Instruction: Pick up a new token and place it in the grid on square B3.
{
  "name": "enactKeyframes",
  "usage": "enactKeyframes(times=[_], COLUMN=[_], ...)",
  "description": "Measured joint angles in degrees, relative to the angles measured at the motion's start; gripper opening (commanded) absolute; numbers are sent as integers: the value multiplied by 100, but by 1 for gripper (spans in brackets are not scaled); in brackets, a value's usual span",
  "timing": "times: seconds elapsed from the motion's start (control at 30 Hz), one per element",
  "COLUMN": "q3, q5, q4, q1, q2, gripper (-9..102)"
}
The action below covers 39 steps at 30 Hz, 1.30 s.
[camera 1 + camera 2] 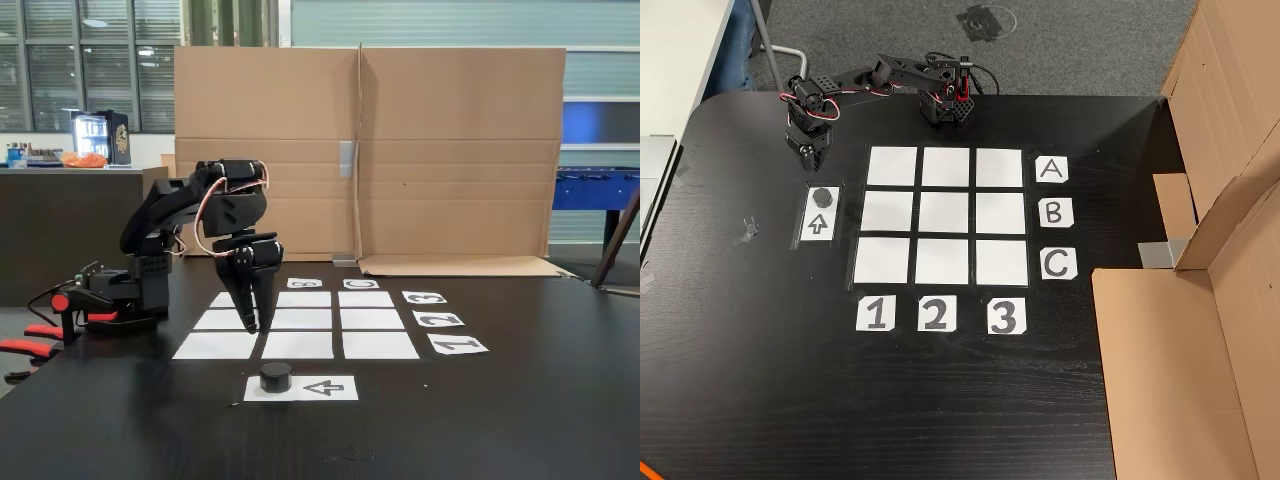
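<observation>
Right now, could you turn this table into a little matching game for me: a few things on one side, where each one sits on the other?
Things:
1. token
2. gripper
3. label A
4. label 1

Places, in the top-down fixed view:
a. right of the grid's top row
b. on the arrow sheet, at its far end
c. below the grid's left column
d. above the table, just beyond the token, left of the grid

Pairs: 1-b, 2-d, 3-a, 4-c
</observation>
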Motion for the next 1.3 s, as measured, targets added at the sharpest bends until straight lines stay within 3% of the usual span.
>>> enactKeyframes(times=[1.3], q3=[712], q5=[-44], q4=[44], q1=[-316], q2=[-844], gripper=[43])
